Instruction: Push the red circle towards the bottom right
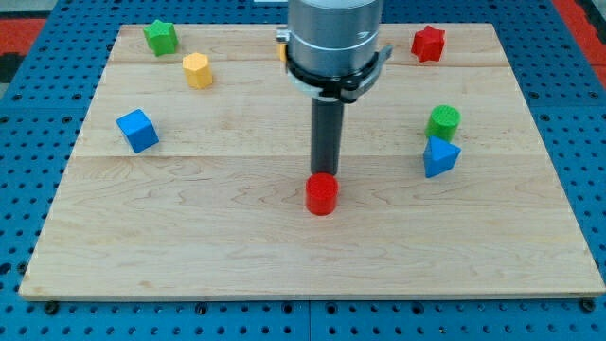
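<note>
My tip (327, 173) sits right at the top edge of the red circle (322, 194), just behind it toward the view's top; looks like it's touching, but the rod's end is partly hidden by the block so can't say for sure. The tool is a plain dark rod, nothing to spread or pinch, hanging straight down from the grey arm housing (333, 38) at the view's top centre.

Red circle lies near the middle of the wooden board (189, 256), slightly below centre, well apart from all other blocks.

Other blocks: green star (161, 37) at top left, yellow hexagon-ish block (197, 70) just below & right of it, blue cube (138, 130) at the left side. Red star (428, 44) at top right. Green cylinder (443, 121) at the right, w/ blue triangle (439, 156) just beneath it, touching or nearly so. A sliver of orange shows beside the arm housing, too hidden to identify
</note>
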Available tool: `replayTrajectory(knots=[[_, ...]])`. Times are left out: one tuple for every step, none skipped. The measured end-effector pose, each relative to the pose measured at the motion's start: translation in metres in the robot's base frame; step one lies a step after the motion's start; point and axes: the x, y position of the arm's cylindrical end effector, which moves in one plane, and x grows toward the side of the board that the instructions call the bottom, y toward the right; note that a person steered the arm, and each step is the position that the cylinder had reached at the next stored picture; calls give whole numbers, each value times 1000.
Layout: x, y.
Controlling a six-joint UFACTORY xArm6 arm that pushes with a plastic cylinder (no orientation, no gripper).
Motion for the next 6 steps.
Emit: replayTrajectory(knots=[[1,-31],[16,-28],[25,31],[25,39],[23,-21],[37,-46]])
